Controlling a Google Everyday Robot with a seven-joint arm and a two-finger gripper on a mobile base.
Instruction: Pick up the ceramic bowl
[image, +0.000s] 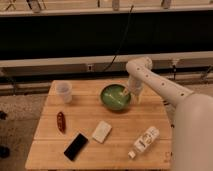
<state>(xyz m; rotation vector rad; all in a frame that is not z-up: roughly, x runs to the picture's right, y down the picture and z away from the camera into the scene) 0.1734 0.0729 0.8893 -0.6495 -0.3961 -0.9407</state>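
Note:
The ceramic bowl (115, 97) is round, shallow and glossy green with a paler inside. It sits on the wooden table (120, 150), at the back and right of the middle. My gripper (131, 95) hangs from the white arm (160, 87) and is down at the bowl's right rim. The bowl rests on the table.
A small translucent cup (64, 91) stands at the back left. A red oblong object (61, 121), a black phone (76, 146), a white packet (102, 131) and a white bottle lying on its side (145, 141) are spread across the front half.

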